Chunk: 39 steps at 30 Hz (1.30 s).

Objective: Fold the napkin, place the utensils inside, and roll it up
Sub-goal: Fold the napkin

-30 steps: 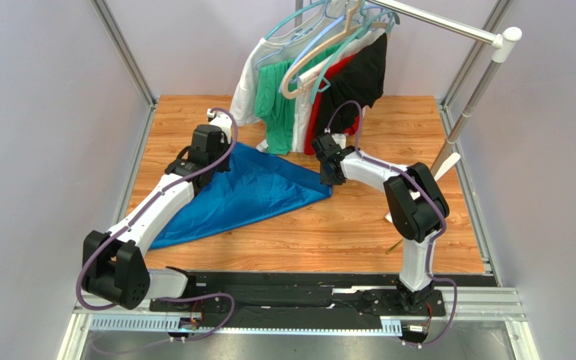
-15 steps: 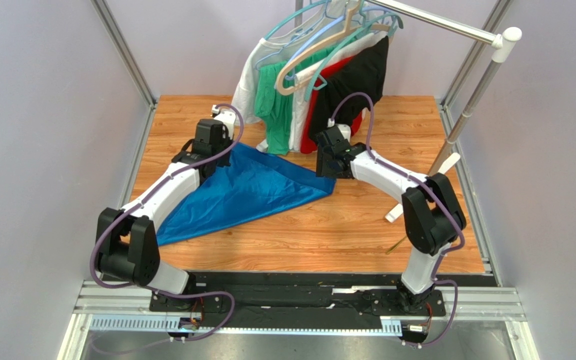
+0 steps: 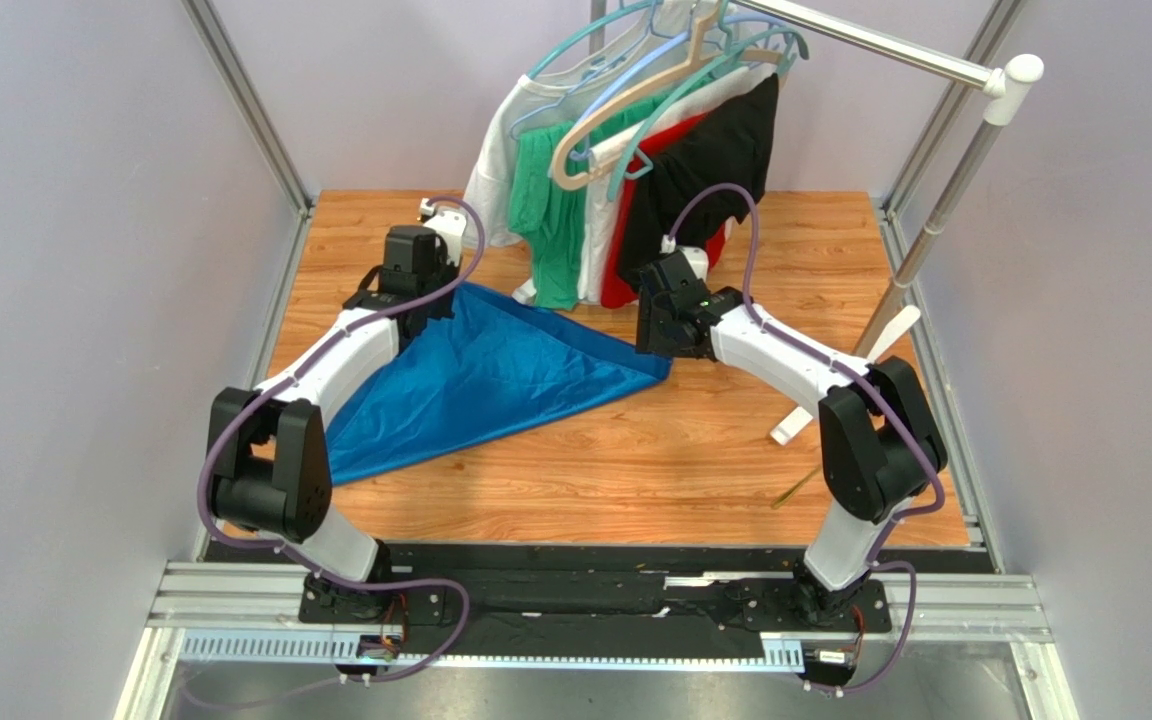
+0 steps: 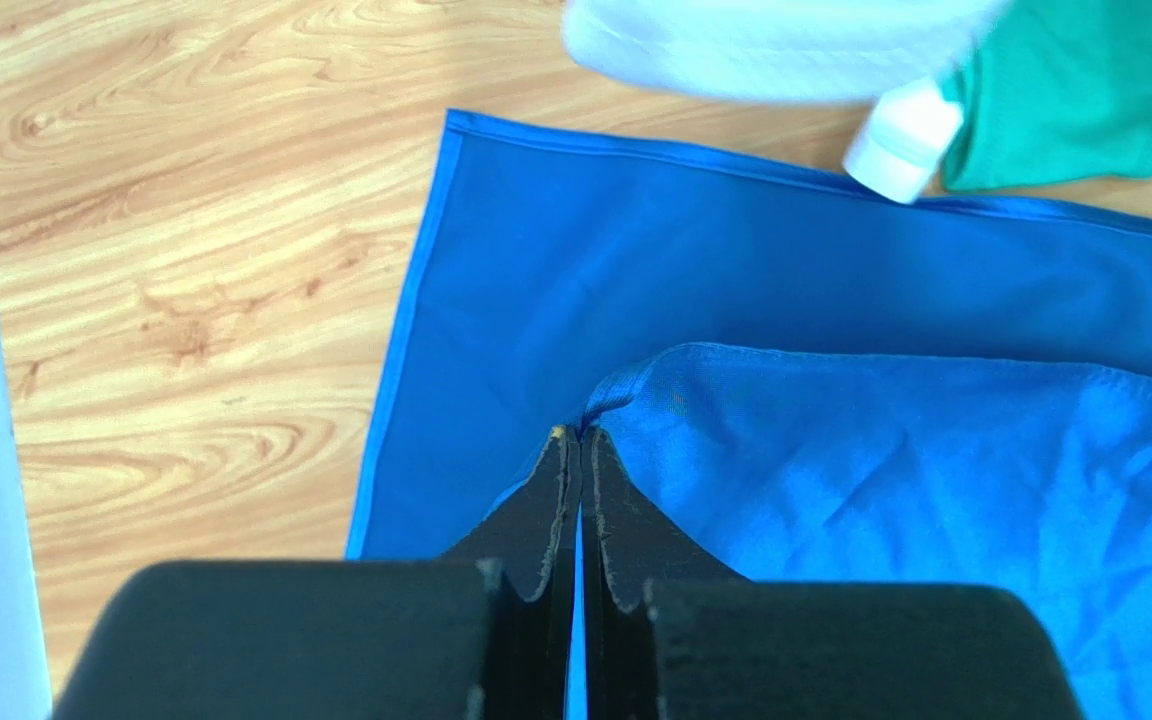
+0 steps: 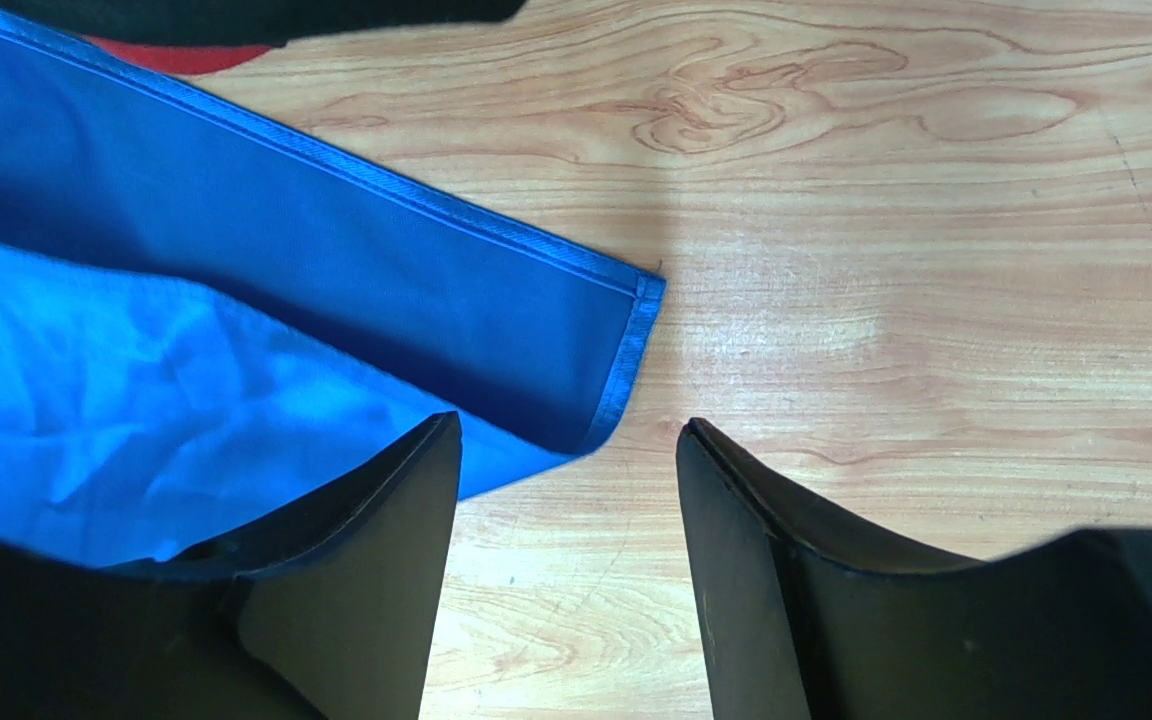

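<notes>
Now our left gripper (image 4: 581, 435) pinches a folded corner of the napkin (image 4: 868, 300), jaws tight; our right gripper (image 5: 567, 426) gapes open, another corner just ahead of it.

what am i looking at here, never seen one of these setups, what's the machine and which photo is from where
This is a robot with a left arm and a right arm, bolted at the near edge of a wooden table. The wide picture comes from a fixed camera above and behind them. The two close-ups come from a camera on each wrist, looking past that arm's own two fingers. A blue napkin lies partly folded on the table, and clothes hang on a rail behind it. The left end effector is shut on a corner of the napkin's upper layer. The right end effector is open and holds nothing; another napkin corner lies just ahead of it.
</notes>
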### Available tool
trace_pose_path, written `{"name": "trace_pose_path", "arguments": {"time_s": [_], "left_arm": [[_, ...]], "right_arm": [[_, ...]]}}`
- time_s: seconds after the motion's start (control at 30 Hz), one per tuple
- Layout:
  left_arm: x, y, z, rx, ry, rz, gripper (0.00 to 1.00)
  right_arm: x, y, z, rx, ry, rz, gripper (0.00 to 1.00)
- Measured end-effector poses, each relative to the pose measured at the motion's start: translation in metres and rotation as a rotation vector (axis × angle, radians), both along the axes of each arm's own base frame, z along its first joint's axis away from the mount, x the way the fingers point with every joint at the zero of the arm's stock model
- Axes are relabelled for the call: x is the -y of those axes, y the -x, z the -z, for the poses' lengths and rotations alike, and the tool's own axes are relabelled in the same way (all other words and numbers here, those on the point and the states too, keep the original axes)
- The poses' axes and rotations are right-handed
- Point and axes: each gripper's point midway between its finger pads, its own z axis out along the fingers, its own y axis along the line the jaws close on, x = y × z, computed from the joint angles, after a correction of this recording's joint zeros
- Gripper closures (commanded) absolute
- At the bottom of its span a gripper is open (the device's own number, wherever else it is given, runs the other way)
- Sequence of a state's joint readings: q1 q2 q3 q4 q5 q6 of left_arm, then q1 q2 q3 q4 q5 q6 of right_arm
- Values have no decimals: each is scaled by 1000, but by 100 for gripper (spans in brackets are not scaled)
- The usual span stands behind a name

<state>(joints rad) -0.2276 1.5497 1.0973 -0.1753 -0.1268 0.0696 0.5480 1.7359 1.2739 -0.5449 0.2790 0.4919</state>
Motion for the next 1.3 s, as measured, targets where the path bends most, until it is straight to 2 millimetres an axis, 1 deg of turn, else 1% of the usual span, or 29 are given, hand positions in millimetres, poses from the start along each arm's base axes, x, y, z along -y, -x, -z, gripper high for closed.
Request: {"name": "trace_pose_path", "arguments": {"time_s": [0.2, 0.4, 0.5, 0.57, 0.73, 0.83, 0.93, 1.17, 1.3], "left_arm": [[-11, -16, 6, 2, 14, 1, 100], [-22, -27, -1, 47, 74, 11, 100], [-21, -32, -1, 59, 97, 29, 100], [-19, -36, 3, 61, 105, 41, 100], [-12, -44, 25, 15, 120, 70, 100], [-10, -52, 32, -1, 123, 76, 100], [-10, -57, 30, 3, 126, 76, 100], [-14, -68, 16, 37, 131, 69, 100], [-16, -76, 16, 38, 132, 62, 100]], "right_arm": [[1, 1, -7, 10, -6, 2, 41], [2, 2, -12, 17, -10, 2, 41], [2, 3, -11, 14, -8, 2, 41], [3, 4, -10, 12, -7, 1, 41], [3, 4, -10, 8, -6, 1, 41], [3, 4, -10, 8, -7, 0, 41], [3, 5, -9, 7, -7, 0, 41], [2, 7, -6, -4, -12, -2, 41], [2, 8, -6, -6, -12, -3, 41]]}}
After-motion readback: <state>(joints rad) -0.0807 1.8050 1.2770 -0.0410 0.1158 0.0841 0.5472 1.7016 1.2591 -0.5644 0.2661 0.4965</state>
